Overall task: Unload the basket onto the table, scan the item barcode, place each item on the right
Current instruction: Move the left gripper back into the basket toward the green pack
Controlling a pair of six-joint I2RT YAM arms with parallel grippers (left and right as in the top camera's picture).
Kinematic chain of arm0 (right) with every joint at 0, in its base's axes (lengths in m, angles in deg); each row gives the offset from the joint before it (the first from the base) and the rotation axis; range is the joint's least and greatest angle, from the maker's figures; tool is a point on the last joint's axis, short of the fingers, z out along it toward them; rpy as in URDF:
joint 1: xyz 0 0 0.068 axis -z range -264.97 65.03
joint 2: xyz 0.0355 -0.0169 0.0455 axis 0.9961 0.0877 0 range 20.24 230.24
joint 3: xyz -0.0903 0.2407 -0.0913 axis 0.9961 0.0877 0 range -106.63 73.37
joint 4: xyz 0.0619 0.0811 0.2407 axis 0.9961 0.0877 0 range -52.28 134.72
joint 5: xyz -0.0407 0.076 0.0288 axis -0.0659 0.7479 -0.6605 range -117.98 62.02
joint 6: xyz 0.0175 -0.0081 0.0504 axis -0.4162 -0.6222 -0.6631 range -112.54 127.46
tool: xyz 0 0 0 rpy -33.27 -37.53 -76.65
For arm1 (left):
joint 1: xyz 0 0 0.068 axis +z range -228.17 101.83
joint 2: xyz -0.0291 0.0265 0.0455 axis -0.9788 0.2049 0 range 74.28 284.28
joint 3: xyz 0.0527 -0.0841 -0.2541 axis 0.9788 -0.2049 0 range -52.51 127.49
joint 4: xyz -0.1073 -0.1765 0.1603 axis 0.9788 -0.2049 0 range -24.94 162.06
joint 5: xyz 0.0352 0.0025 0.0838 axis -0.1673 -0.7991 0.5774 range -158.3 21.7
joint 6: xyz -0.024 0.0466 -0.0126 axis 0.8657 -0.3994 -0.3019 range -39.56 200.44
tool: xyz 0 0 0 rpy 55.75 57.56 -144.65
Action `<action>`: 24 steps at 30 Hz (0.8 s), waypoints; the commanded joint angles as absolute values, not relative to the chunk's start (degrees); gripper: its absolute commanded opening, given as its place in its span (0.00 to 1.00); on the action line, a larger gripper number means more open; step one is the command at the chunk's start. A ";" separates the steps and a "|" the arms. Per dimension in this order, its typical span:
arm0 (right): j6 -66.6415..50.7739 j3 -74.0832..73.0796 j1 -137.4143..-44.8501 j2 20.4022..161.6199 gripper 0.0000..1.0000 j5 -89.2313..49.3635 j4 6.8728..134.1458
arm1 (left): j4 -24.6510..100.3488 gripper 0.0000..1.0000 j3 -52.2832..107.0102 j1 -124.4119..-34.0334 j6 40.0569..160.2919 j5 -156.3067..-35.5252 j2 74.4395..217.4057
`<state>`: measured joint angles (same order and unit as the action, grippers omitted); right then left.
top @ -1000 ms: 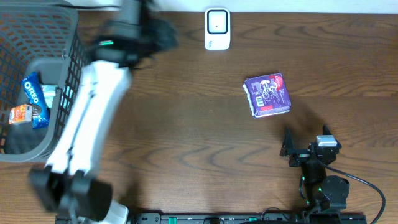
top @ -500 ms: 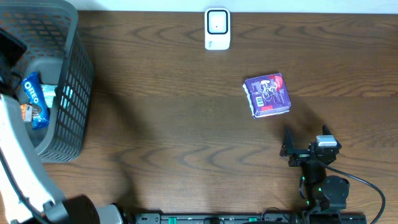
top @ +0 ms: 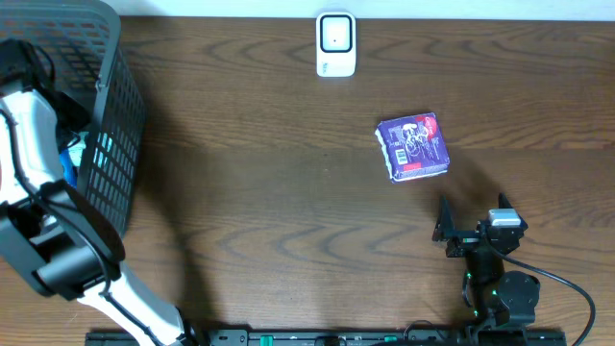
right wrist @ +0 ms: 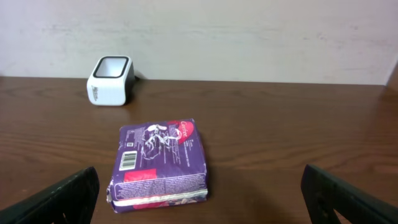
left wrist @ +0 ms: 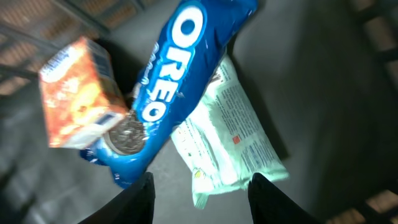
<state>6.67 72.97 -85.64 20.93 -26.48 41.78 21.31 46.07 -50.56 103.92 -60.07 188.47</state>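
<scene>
Looking down into the basket through the left wrist view, I see a blue Oreo pack (left wrist: pixel 180 74), an orange box (left wrist: pixel 78 102) and a pale green packet (left wrist: pixel 230 137) on its floor. My left gripper (left wrist: pixel 202 199) hovers half open above them, the green packet's lower corner showing between its fingers without touching them. A purple packet (top: pixel 413 147) lies barcode up on the table, right of centre. The white scanner (top: pixel 335 43) stands at the far edge. My right gripper (right wrist: pixel 202 205) rests open near the front edge, facing the purple packet (right wrist: pixel 160 163), holding nothing.
The dark mesh basket (top: pixel 115 106) fills the far left corner, with my left arm (top: pixel 29 125) reaching down inside it. The wall rises just behind the scanner (right wrist: pixel 111 81). Brown wooden tabletop lies between basket and purple packet.
My left arm has swung left from above the table and dropped into the basket, covering the items there. The right arm and the purple packet have not moved.
</scene>
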 commanded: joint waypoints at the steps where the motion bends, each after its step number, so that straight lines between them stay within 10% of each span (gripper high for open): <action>1: 7.10 73.08 -86.14 20.62 0.99 -26.59 42.02 | 21.80 0.49 45.61 -52.17 107.35 -58.61 192.45; 16: 7.10 73.06 -86.14 20.62 0.99 -26.59 42.02 | 23.72 0.50 45.57 -54.36 110.96 -53.69 199.77; 24: 7.10 73.06 -86.14 20.62 0.99 -26.59 42.02 | 24.13 0.73 45.50 -54.36 108.58 -53.73 201.93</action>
<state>6.67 72.97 -85.64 20.93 -26.48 41.78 24.51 46.07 -54.71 109.58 -55.39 199.53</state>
